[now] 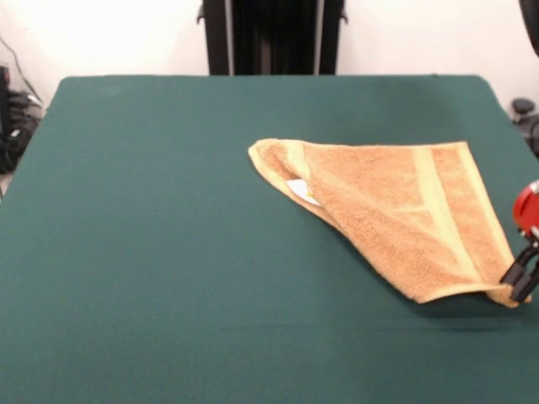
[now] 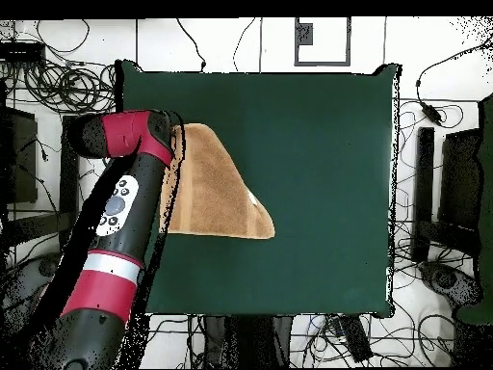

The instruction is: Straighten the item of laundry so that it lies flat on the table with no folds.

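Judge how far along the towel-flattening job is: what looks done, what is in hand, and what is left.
Done: little. The towel lies on the table folded over into a triangle, with its white label peeking out at the fold. In hand: the gripper sits at the towel's near corner by the table's edge; it grips the cloth. Left: opening the folded layer and spreading the towel flat.

Folded towel (image 2: 217,188) on table (image 2: 318,183), arm (image 2: 120,207) overlapping it.
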{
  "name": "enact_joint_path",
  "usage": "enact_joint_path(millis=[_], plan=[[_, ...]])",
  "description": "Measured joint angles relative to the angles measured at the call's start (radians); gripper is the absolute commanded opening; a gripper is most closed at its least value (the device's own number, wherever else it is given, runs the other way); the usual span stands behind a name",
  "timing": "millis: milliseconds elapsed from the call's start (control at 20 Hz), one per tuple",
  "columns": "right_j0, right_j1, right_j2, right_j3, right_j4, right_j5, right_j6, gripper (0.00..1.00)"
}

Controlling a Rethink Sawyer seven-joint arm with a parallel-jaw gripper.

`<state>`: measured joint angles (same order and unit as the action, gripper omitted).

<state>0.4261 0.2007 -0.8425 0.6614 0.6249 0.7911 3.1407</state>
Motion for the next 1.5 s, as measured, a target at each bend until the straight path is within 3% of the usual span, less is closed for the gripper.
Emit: enact_joint_path(millis=[550, 1500], plan=[[-0.012, 0.051, -0.084, -0.06, 0.04, 0.031, 0.06, 0.0], [-0.013, 0.07, -0.122, -0.071, 0.07, 0.038, 0.063, 0.0]])
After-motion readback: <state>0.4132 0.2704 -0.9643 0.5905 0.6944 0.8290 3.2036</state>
